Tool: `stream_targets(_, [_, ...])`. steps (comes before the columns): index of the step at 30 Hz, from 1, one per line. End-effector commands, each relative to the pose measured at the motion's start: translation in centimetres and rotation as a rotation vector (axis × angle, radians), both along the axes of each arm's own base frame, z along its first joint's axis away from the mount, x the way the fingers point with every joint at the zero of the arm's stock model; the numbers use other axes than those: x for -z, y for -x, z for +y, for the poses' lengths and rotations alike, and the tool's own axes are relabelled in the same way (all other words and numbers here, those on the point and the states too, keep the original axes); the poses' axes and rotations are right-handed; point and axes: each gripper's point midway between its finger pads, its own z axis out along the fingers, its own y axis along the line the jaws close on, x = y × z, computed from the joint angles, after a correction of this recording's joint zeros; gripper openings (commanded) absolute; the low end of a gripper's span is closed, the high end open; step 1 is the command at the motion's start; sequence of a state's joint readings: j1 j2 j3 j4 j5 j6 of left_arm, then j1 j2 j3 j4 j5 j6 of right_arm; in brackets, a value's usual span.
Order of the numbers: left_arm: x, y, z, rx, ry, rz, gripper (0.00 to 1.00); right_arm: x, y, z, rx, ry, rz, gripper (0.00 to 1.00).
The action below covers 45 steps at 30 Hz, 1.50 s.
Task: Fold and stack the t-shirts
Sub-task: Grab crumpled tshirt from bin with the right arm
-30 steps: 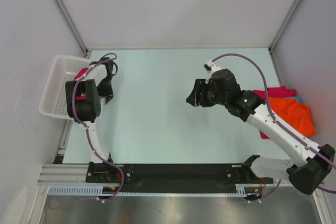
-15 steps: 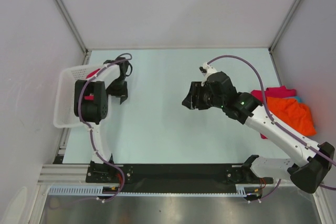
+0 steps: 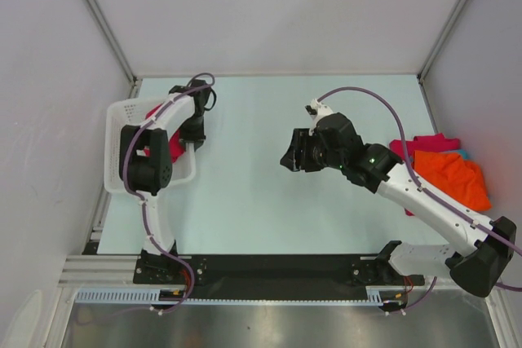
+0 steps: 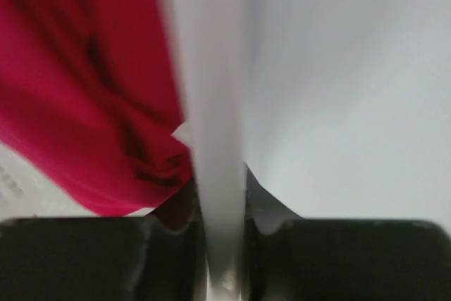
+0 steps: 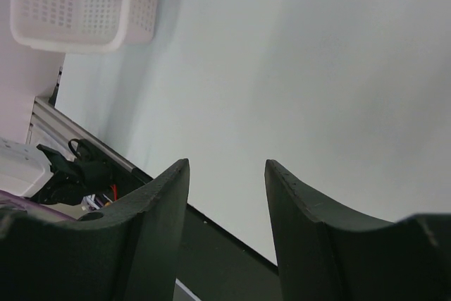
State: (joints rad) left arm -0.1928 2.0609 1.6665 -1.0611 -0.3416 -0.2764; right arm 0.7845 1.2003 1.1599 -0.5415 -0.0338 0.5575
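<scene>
A crimson red t-shirt lies in the white lattice basket at the left. My left gripper is shut on the basket's right wall. In the left wrist view that wall runs blurred between the jaws of the left gripper, with the red t-shirt to its left. An orange t-shirt lies on a magenta-pink one at the right edge, with a sliver of teal. My right gripper is open and empty above mid-table. The right wrist view shows this gripper with its jaws apart, and the basket.
The table is walled on the left, back and right. A black rail with the arm bases runs along the near edge. The pile of shirts lies against the right wall.
My left gripper has pulled the basket to the right, onto the table from its left edge. My right gripper has drifted slightly left and stays open.
</scene>
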Motion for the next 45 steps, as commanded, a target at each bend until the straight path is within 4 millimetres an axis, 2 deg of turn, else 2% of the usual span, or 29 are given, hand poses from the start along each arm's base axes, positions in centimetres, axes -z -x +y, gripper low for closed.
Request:
stream_targets(1, [-1.2, 1.8, -2.1, -0.045, 0.131, -0.039, 0.0, -1.0, -0.5, 0.3, 0.013, -0.025, -0.035, 0.53])
stream_targets(2, [-0.6, 2.8, -2.8, -0.039, 0.15, -0.031, 0.0, -0.8, -0.4, 0.3, 0.011, -0.021, -0.032, 0.52])
stream_targets(3, [-0.8, 3.2, -3.4, -0.042, 0.158, -0.045, 0.0, -0.8, -0.4, 0.3, 0.01, -0.023, -0.032, 0.53])
stream_targets(4, [-2.0, 3.6, -3.8, -0.037, 0.169, -0.089, 0.0, -0.8, -0.4, 0.3, 0.009, -0.022, -0.033, 0.53])
stream_targets(5, [-1.5, 4.9, -4.2, -0.038, 0.164, -0.083, 0.0, -0.6, -0.4, 0.1, 0.01, -0.019, -0.032, 0.53])
stream_targets(6, [-1.7, 5.5, -4.2, -0.071, 0.165, -0.103, 0.0, -0.5, -0.2, 0.0, 0.011, -0.017, -0.029, 0.53])
stream_targets(7, [-2.9, 5.9, -4.4, -0.077, 0.185, -0.148, 0.0, -0.5, -0.3, 0.1, 0.009, -0.021, -0.032, 0.53])
stream_targets(8, [-2.4, 6.8, -4.4, -0.087, 0.194, -0.147, 0.0, -0.4, -0.1, 0.0, 0.007, -0.024, -0.031, 0.53])
stream_targets(11, [-3.6, 7.7, -3.8, -0.107, 0.188, -0.186, 0.0, -0.2, 0.2, 0.0, 0.002, -0.035, -0.031, 0.52])
stream_targets(15, [-4.1, 8.1, -4.4, -0.096, 0.223, -0.19, 0.0, 0.1, 0.9, -0.5, 0.004, -0.043, -0.027, 0.52])
stream_targets(17, [-4.3, 8.0, -5.8, -0.057, 0.263, -0.19, 0.0, 0.1, 1.0, -0.6, 0.007, -0.047, -0.029, 0.53])
stream_targets(22, [-3.5, 7.7, -7.0, -0.027, 0.277, -0.162, 0.0, -0.4, 1.0, -1.2, 0.023, -0.046, -0.043, 0.53])
stream_targets(27, [-2.7, 8.1, -6.6, -0.025, 0.261, -0.143, 0.0, -0.4, 1.1, -1.5, 0.03, -0.043, -0.047, 0.53])
stream_targets(31, [-2.2, 9.4, -6.5, -0.062, 0.278, -0.143, 0.0, -0.3, 1.1, -1.5, 0.029, -0.04, -0.043, 0.53])
stream_targets(32, [-1.1, 10.6, -6.4, -0.082, 0.284, -0.117, 0.0, -0.4, 1.1, -1.5, 0.029, -0.042, -0.045, 0.53])
stream_targets(34, [-0.9, 11.5, -6.8, -0.097, 0.322, -0.127, 0.0, -0.4, 1.0, -1.5, 0.029, -0.041, -0.048, 0.53])
stream_targets(35, [0.1, 12.8, -6.3, -0.128, 0.311, -0.103, 0.0, -0.3, 1.0, -1.5, 0.028, -0.038, -0.047, 0.53])
stream_targets(38, [0.2, 15.3, -4.8, -0.191, 0.264, -0.095, 0.0, -0.1, 1.0, -1.6, 0.026, -0.025, -0.046, 0.53])
stream_targets(39, [-0.9, 15.7, -4.6, -0.197, 0.278, -0.136, 0.0, -0.1, 1.0, -1.8, 0.028, -0.023, -0.048, 0.53])
stream_targets(41, [-1.5, 17.0, -4.2, -0.224, 0.284, -0.149, 0.0, 0.2, 0.7, -2.0, 0.034, -0.016, -0.048, 0.53])
stream_targets(42, [-2.4, 17.3, -4.1, -0.226, 0.301, -0.188, 0.0, 0.4, 0.6, -2.0, 0.031, -0.02, -0.044, 0.53])
stream_targets(45, [-3.1, 18.8, -3.5, -0.248, 0.299, -0.187, 0.0, 0.4, 0.5, -1.7, 0.024, -0.031, -0.039, 0.53])
